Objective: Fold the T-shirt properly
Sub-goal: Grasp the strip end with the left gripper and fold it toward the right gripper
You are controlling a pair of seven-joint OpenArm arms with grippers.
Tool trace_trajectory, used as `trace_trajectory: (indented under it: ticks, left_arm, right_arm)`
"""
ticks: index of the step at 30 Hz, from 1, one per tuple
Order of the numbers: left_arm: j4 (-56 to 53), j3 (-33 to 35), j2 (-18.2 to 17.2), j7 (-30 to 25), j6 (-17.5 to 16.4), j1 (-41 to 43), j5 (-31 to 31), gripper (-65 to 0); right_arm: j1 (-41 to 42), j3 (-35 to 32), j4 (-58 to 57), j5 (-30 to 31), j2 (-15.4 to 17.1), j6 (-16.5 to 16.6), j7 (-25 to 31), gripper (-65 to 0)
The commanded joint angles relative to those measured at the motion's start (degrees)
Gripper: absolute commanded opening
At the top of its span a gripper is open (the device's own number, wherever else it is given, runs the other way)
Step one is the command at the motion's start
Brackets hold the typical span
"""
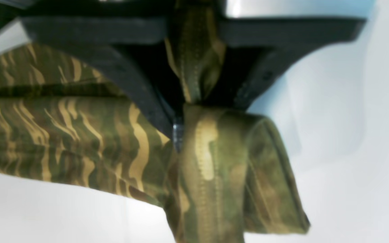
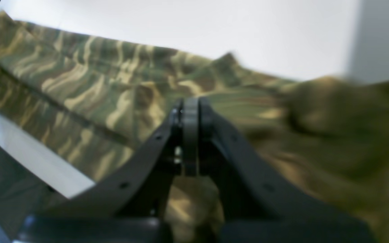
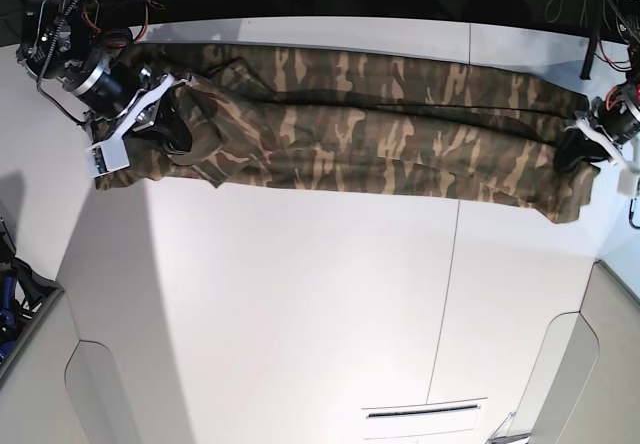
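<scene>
my left hand (image 3: 566,160) is pinching camouflage cloth over a white tabletop (image 3: 300,314)

the tabletop is lying smooth and pale, with thin dark outlines; the t-shirt (image 3: 380,149) is stretching across its far side as a long, creased, soft band, brown, tan and olive, stitched seams showing; my right hand (image 3: 176,152) is hovering closed at its bunched other end.

The T-shirt (image 3: 370,139), in brown, tan and olive-green camouflage, lies as a long, wrinkled band across the upper part of the base view. Its left end is bunched; its right end droops
</scene>
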Motion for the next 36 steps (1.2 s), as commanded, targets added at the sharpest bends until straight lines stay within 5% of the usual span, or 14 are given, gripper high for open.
trace_trajectory:
  ticks: [1,5,9,18,23,27,29,32,36]
  left_arm:
    - [1.03,-0.48,-1.97,-0.59,0.26,-1.16,-0.68,-65.0]
    - [3.32,-0.48,-4.57,1.60,0.42,-2.38,-0.74,-65.0]
    - [10.05,-0.26,-3.54,6.71,0.46,-1.75,-2.34,-65.0]
    - [27.23,7.37,3.91,12.22,2.36,-0.81,-4.39,-65.0]
    - [27.56,17.86,7.93,9.49,2.38,-0.81,3.74,-65.0]
    - [26.01,24.44,10.97,7.17,2.38,-0.79,7.69,-35.6]
    - [25.05,27.08,12.07,7.02,2.38,-0.79,8.15,-26.9]
    - [23.78,30.53,12.90,7.02,2.40,-0.81,8.02,-26.3]
    - [23.74,32.65,12.90,7.06,4.04,-0.81,3.61,-26.3]
  right_arm:
    - [0.26,0.22,2.08,1.11,0.44,0.24,1.16,-65.0]
    - [0.26,0.22,5.03,1.07,0.44,0.24,1.14,-65.0]
    - [0.26,0.22,5.46,0.61,0.44,0.24,1.14,-65.0]
    - [0.28,1.97,5.46,-0.61,0.42,0.04,1.18,-65.0]
    - [0.26,5.33,5.46,-0.42,0.44,0.04,1.07,-65.0]
    - [0.24,7.63,5.46,1.11,0.44,0.04,0.70,-65.0]
    - [0.26,8.15,5.46,1.07,0.44,0.04,0.70,-65.0]
    - [0.26,8.26,5.46,0.85,0.44,-0.02,0.70,-65.0]
    - [0.24,8.39,5.46,0.57,0.44,-0.63,0.31,-45.2]
